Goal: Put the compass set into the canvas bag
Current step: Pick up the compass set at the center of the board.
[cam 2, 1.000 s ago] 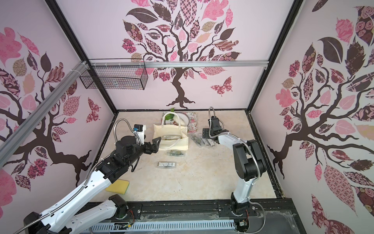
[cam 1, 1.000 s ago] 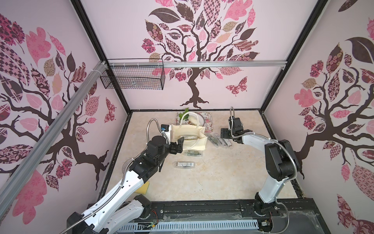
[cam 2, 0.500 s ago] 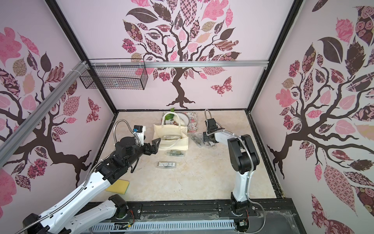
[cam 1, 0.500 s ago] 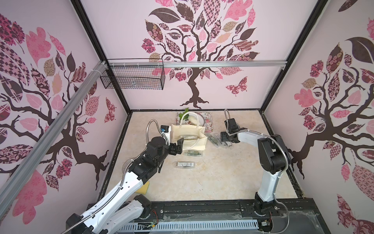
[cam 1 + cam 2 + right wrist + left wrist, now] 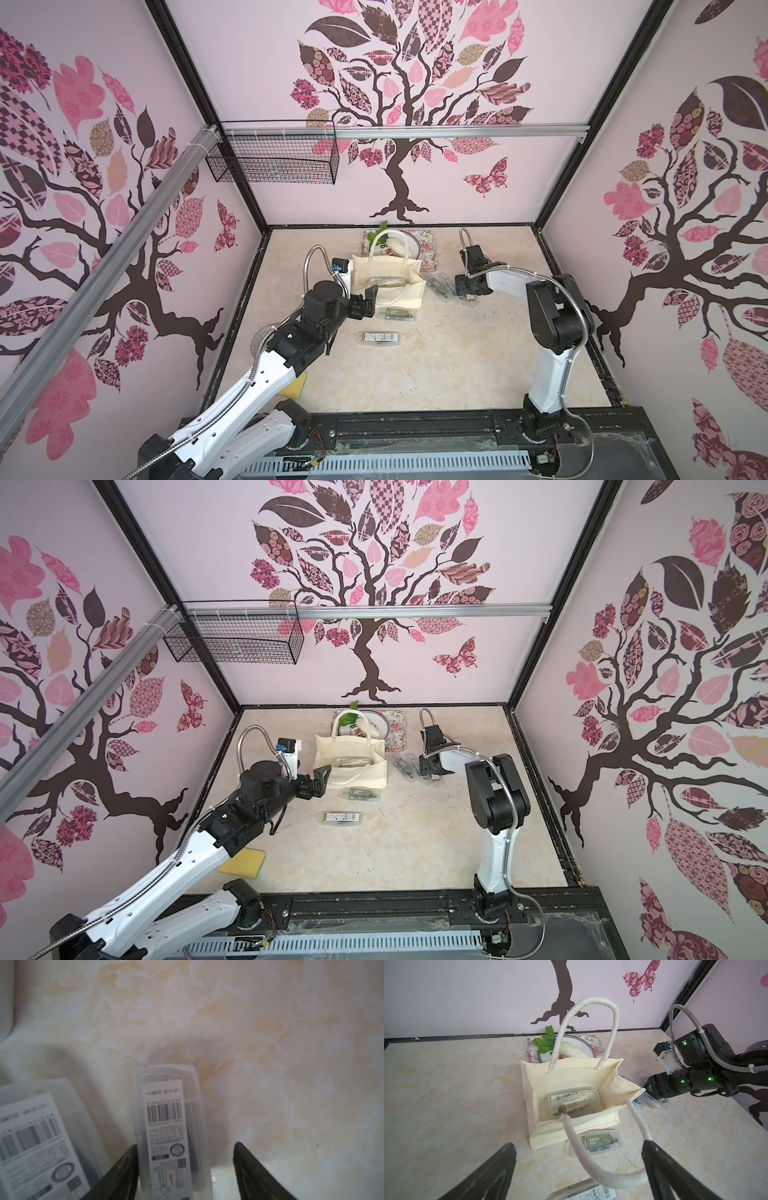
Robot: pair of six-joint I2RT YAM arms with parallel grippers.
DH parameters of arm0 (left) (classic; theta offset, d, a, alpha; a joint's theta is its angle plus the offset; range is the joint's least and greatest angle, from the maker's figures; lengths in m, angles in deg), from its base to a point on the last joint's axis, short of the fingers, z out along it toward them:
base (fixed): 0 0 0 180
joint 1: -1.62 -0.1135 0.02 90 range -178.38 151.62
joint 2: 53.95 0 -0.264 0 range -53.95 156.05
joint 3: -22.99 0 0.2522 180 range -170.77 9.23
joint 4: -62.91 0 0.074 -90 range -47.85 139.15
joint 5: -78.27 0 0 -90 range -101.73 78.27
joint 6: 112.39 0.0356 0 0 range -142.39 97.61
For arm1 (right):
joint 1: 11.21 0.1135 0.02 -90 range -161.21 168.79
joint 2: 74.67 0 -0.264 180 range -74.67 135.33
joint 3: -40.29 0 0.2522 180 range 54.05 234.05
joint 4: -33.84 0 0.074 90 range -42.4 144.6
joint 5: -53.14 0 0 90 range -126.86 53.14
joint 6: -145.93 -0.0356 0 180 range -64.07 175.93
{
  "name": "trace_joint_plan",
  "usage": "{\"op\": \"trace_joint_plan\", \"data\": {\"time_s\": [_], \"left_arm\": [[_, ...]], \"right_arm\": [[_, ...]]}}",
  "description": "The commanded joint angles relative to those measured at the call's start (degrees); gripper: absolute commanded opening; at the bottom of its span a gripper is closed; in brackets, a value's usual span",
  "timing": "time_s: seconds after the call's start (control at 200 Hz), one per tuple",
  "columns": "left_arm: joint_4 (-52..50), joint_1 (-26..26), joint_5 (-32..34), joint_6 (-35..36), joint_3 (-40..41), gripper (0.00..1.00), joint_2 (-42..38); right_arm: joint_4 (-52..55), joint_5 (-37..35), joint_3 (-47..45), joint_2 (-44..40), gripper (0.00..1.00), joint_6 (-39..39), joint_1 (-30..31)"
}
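Note:
The cream canvas bag [image 5: 388, 278] [image 5: 351, 762] [image 5: 571, 1076] stands open at the back middle of the table. Two clear compass set cases lie inside it. Two more cases [image 5: 395, 313] [image 5: 379, 337] lie in front of the bag. My left gripper [image 5: 368, 301] [image 5: 578, 1144] is open at the bag's front left corner, and the near rope handle [image 5: 591, 1165] droops between its fingers. My right gripper [image 5: 467, 293] [image 5: 185, 1145] is open, low over the cases to the right of the bag. It straddles one case [image 5: 169, 1130]: one finger touches its side, the other stands apart.
Another clear case [image 5: 37, 1138] lies right beside the straddled one. Behind the bag sits a floral tray [image 5: 428, 253] holding a plate with a white radish. A yellow sponge [image 5: 243, 862] lies near the front left. A wire basket [image 5: 270, 160] hangs on the back wall.
My right gripper has swung left and down onto the cases beside the bag, and its jaws have narrowed around one case. The left arm has barely moved.

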Motion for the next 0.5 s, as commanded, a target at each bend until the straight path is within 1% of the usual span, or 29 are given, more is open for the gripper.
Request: {"op": "trace_joint_plan", "data": {"time_s": [0.0, 0.11, 0.19, 0.26, 0.315, 0.42, 0.495], "left_arm": [[1.0, 0.2, 0.4, -0.4, 1.4, 0.97, -0.9], [1.0, 0.1, 0.4, -0.7, 1.1, 0.97, -0.5], [0.8, 0.1, 0.3, -0.7, 0.6, 0.97, -0.1], [0.4, 0.1, 0.2, -1.0, 0.3, 0.97, 0.2], [0.4, 0.1, 0.0, -1.1, 0.3, 0.97, 0.3], [0.3, 0.1, 0.1, -1.2, 0.3, 0.97, 0.0], [0.3, 0.2, 0.1, -1.2, 0.5, 0.97, -0.2]], "right_arm": [[3.0, 1.2, 0.0, 2.0, 0.67, -0.7, -0.2], [3.2, 1.5, -0.3, 1.8, 0.61, -1.0, -0.2], [3.1, 1.9, -0.7, 1.5, 0.49, -1.1, -0.2], [2.9, 2.4, -1.0, 1.3, 0.45, -1.2, -0.2], [2.8, 2.6, -1.1, 1.2, 0.40, -1.3, -0.2], [2.5, 2.2, -1.3, 0.6, 0.36, -1.7, -0.3], [2.4, 2.1, -1.2, -0.4, 0.35, -1.7, -0.3]]}}
